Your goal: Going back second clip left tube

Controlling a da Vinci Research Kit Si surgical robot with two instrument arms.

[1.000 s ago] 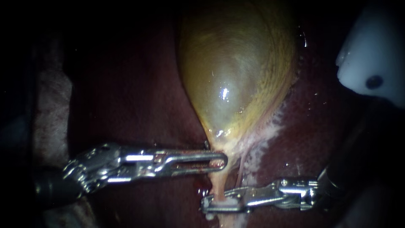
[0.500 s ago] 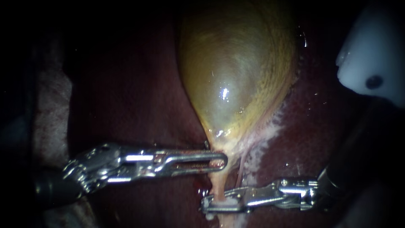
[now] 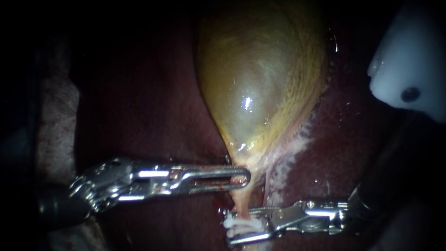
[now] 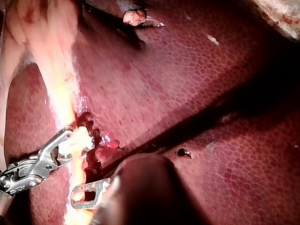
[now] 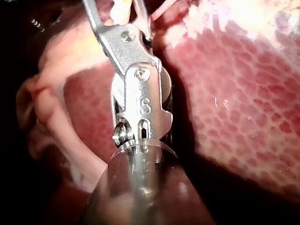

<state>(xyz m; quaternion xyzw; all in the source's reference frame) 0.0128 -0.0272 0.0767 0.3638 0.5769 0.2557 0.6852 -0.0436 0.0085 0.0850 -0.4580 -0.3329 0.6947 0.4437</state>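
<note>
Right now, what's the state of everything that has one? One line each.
gallbladder: full, intact
left tube: clipped, uncut
clip: closed across the left tube
left instrument: pincer shut on the left tube, above the clip
right instrument: pincer open, astride the clip

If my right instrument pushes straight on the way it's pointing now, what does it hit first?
Most likely the white clip on the tube: it sits between the open jaws of the right instrument, directly ahead. Depth is hard to judge.
</note>
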